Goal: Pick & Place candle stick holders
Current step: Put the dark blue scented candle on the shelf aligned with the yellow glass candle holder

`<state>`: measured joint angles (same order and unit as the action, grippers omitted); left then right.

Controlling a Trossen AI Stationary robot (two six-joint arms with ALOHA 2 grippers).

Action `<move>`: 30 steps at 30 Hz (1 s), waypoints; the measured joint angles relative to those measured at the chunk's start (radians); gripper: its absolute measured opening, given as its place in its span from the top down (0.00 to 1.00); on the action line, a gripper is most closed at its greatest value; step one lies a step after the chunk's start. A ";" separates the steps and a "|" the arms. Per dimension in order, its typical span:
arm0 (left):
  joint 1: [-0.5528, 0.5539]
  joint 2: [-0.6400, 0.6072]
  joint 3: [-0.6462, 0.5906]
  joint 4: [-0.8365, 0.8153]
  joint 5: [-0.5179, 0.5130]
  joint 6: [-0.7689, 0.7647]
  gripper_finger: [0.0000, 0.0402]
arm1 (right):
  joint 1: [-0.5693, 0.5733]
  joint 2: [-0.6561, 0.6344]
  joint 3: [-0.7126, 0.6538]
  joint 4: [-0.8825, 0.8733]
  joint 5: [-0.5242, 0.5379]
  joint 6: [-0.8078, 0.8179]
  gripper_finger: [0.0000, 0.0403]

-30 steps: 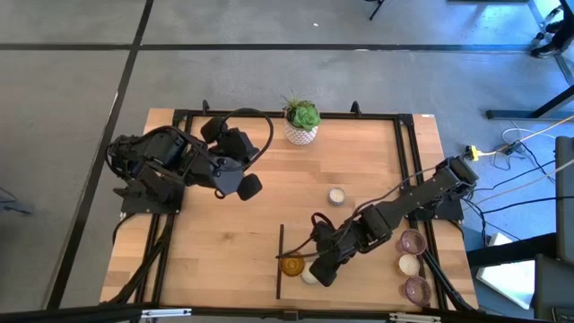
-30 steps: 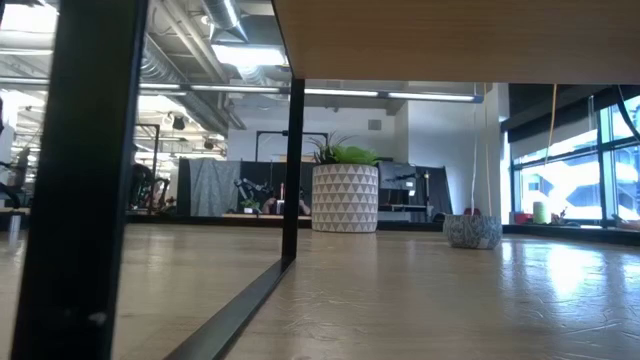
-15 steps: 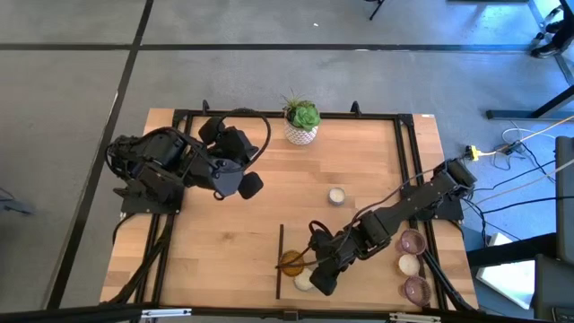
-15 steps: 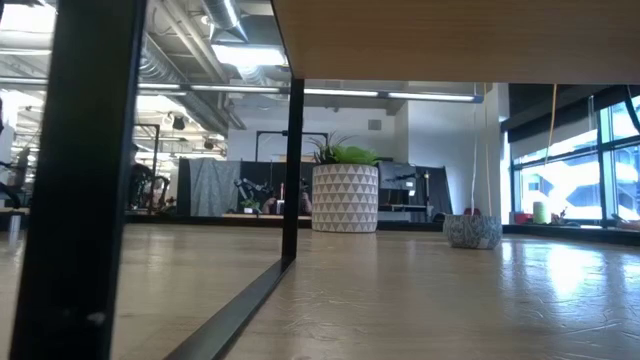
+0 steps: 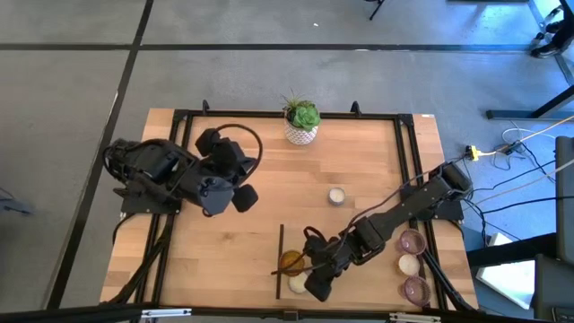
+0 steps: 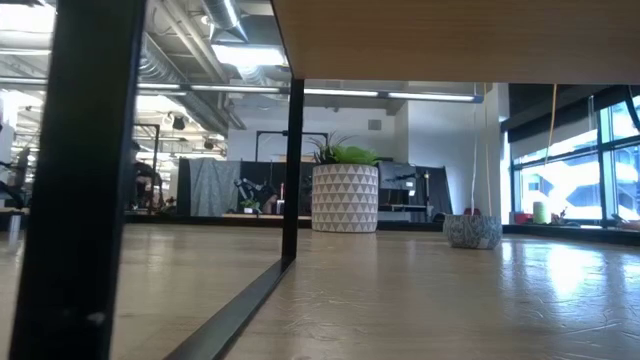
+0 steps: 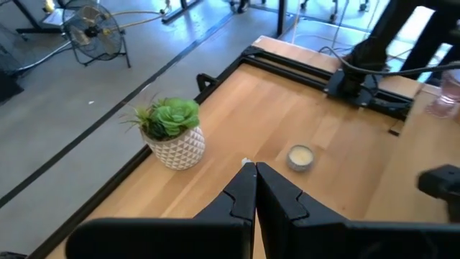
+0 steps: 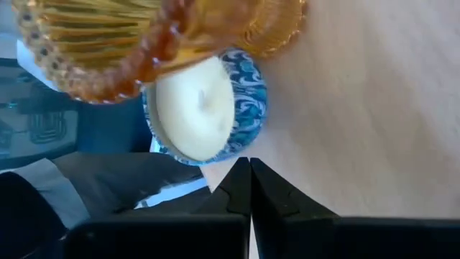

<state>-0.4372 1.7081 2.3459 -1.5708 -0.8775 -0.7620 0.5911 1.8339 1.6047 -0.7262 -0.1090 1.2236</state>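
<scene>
- Candle stick holders: the cream one (image 8: 198, 111), with a blue-patterned rim, lies just ahead of the right gripper's (image 8: 249, 167) pressed-together, empty fingers, near the table's front edge.
- Amber ribbed glass holder (image 8: 136, 39) touches it.
- Left gripper (image 7: 254, 173) closed, empty.

Amber ribbed holder (image 8: 144, 43); blue-swirl cream candle holder (image 8: 205, 108); white triangle-patterned pot (image 7: 176, 147), green plant (image 7: 167, 117).

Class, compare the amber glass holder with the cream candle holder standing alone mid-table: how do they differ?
The amber glass holder is see-through, ribbed and bead-rimmed; the lone cream holder is opaque and patterned. The amber one sits near the front edge, by the right gripper; the cream one stands apart from everything. Both are small, round cups.
</scene>
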 joint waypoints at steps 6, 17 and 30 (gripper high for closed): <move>-0.068 0.000 0.000 0.003 0.025 -0.011 0.99 | 0.015 -0.001 0.007 0.001 0.007 0.006 1.00; -0.171 0.132 -0.001 0.369 0.215 0.212 1.00 | 0.142 -0.069 0.073 -0.191 0.169 0.042 1.00; -0.144 0.364 0.005 0.685 0.472 0.326 0.99 | 0.245 -0.069 0.085 -0.250 0.334 0.134 1.00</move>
<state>-0.5808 2.0720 2.3509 -0.8861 -0.4053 -0.4358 0.8360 1.7645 1.6894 -0.9760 0.2247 1.3573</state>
